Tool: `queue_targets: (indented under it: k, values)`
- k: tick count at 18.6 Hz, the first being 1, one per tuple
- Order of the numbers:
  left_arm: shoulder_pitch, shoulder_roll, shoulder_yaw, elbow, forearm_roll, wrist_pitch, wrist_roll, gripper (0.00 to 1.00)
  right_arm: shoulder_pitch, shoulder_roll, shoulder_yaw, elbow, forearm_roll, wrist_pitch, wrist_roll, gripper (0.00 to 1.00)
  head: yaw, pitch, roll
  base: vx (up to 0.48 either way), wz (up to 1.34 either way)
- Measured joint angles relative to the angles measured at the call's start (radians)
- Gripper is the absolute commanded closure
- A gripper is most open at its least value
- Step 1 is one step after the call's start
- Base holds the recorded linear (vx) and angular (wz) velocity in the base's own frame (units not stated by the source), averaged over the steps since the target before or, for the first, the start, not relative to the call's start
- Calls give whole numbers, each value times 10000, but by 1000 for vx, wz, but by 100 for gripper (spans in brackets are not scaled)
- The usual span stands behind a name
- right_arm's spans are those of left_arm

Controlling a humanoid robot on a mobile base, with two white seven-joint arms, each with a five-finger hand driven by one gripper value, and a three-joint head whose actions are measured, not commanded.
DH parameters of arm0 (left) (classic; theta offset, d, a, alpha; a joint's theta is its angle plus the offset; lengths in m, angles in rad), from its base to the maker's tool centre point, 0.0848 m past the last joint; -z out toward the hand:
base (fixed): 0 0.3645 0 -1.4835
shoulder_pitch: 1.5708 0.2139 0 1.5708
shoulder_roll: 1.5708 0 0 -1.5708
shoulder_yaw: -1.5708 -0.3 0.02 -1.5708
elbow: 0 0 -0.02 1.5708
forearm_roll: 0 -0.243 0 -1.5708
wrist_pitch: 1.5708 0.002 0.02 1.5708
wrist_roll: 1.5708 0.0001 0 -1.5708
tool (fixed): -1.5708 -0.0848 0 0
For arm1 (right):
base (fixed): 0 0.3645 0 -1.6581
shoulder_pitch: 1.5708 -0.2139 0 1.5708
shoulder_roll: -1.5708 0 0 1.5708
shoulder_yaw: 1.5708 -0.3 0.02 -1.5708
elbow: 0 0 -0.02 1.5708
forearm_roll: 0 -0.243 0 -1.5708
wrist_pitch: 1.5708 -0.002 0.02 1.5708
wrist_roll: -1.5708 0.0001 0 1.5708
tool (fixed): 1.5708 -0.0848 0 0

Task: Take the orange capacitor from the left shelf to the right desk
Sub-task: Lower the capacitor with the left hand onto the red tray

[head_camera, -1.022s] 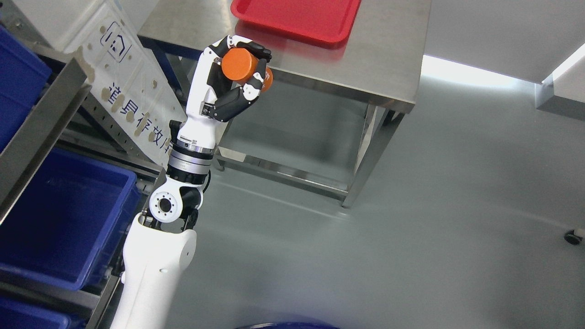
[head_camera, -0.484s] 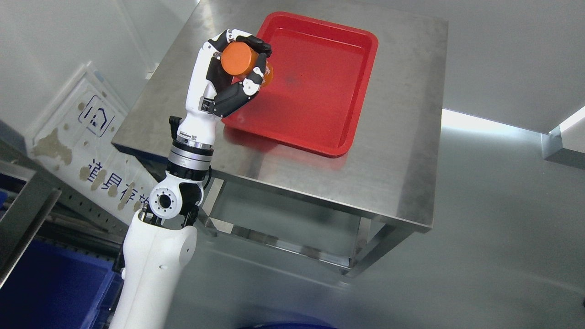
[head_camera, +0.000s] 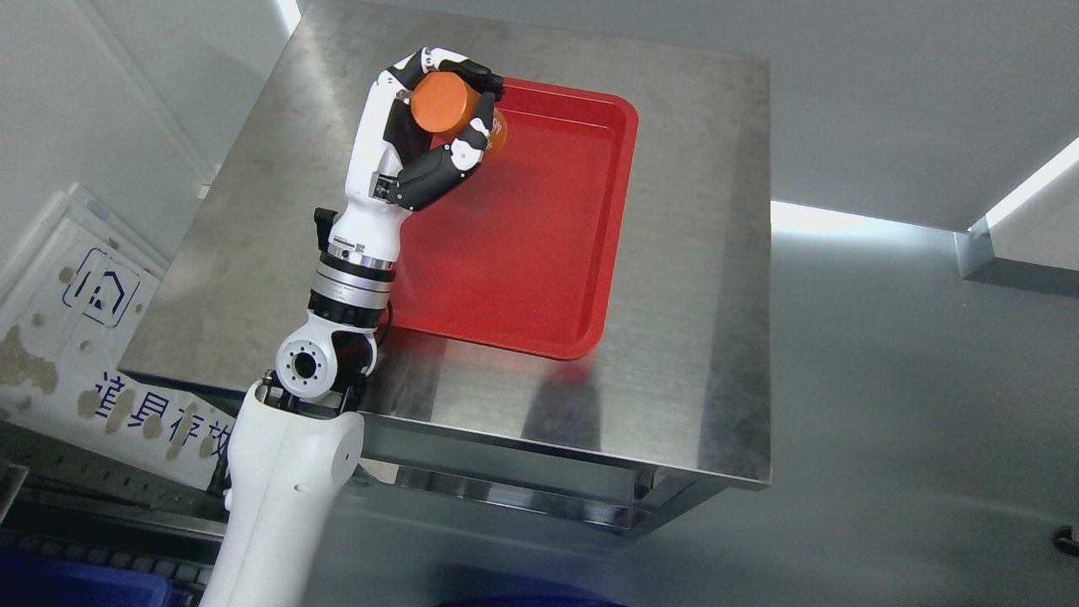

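Head view, left hand [head_camera: 426, 126] curled around smooth orange capacitor [head_camera: 444, 103], over glossy red tray [head_camera: 539, 253]

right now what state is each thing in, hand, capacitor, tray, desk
left hand: shut on the orange capacitor, raised over the tray's far left corner
orange capacitor: held in the fingers, not set down
red tray: lying flat on the desk, nothing in it
steel desk: bare apart from the tray
right hand: not in view
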Motion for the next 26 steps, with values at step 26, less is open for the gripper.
queue_targets:
  k: [26]
  values:
    - [-1604,0,-541,752,-912,3440,-147,97,0,0,0,0,0,10,0,0,0,0,0,1,1]
